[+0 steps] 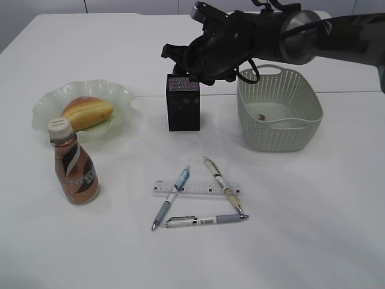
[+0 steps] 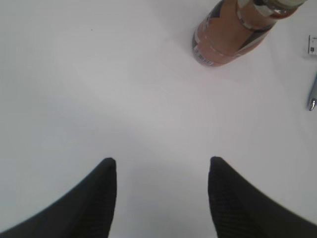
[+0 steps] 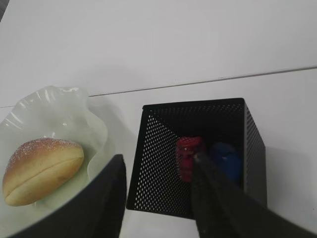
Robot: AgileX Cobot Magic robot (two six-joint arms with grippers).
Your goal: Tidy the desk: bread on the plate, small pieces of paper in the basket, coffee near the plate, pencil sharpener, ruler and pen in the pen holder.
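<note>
The bread (image 1: 87,112) lies on the pale green plate (image 1: 114,90). The coffee bottle (image 1: 73,164) stands in front of the plate. Three pens, a blue one (image 1: 171,198), a beige one (image 1: 222,185) and a grey one (image 1: 204,220), lie on and around the clear ruler (image 1: 195,188). My right gripper (image 1: 187,71) (image 3: 157,161) hangs open just above the black mesh pen holder (image 1: 183,105) (image 3: 163,158). A red sharpener (image 3: 188,156) and a blue sharpener (image 3: 225,161) lie inside it. My left gripper (image 2: 161,161) is open and empty over bare table, out of the exterior view.
The grey-green basket (image 1: 301,129) stands right of the pen holder with a small scrap (image 1: 261,116) inside. The left wrist view shows the coffee bottle (image 2: 233,29) ahead and a pen tip (image 2: 312,96) at the right edge. The right arm stretches across the back of the table.
</note>
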